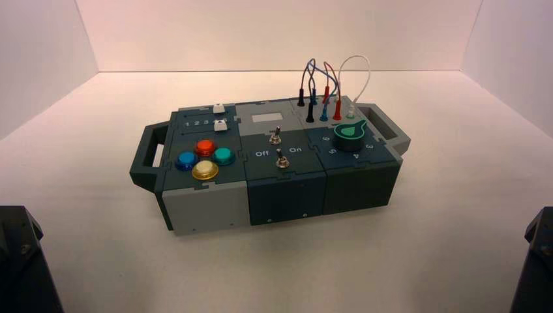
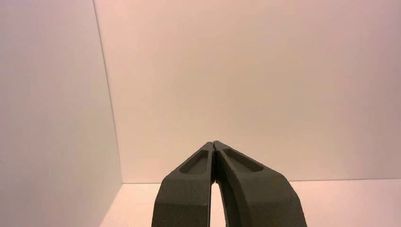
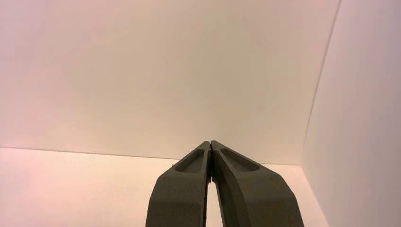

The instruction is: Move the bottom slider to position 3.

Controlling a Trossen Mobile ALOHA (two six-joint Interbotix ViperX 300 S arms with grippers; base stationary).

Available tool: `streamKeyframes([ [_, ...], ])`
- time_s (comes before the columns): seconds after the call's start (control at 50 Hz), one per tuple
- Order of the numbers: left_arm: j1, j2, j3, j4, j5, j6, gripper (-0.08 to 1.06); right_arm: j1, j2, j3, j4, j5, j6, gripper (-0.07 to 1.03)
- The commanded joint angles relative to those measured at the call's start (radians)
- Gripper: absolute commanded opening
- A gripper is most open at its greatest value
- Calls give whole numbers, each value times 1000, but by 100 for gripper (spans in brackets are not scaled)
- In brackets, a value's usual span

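Note:
The dark teal box (image 1: 287,186) stands mid-table, turned slightly. At its far left corner are two small white caps. The nearer one is the bottom slider (image 1: 220,124), with a row of white numerals beside it that includes position 3 (image 1: 206,122). The twin cap (image 1: 218,107) lies just behind it. My left gripper (image 2: 214,142) is shut with nothing in it and faces a bare wall. My right gripper (image 3: 210,141) is shut and empty too. Both arms sit parked at the near corners, left (image 1: 19,261) and right (image 1: 538,261), far from the box.
In front of the sliders lie the red (image 1: 205,147), blue (image 1: 186,160), green (image 1: 223,155) and yellow (image 1: 205,169) push buttons. Two toggle switches (image 1: 282,160) stand mid-box, with a green knob (image 1: 350,133) and plugged wires (image 1: 324,98) to the right. White walls enclose the table.

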Motion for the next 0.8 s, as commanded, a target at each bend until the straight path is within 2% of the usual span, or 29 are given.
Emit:
streamKeyframes([
  [0.02, -3, -3, -23, -2, 0, 2, -3, 12, 5, -29, 2, -5, -3, -3],
  [0.34, -3, -8, -23, -2, 6, 3, -3, 15, 5, -34, 2, 14, -2, -3],
  [0.54, -9, 20, -32, -2, 35, 3, -3, 89, 6, -63, -3, 84, -15, -3],
  [0.8, -124, 106, -100, -2, 149, 3, -3, 160, 9, -89, 2, 190, -12, -3],
])
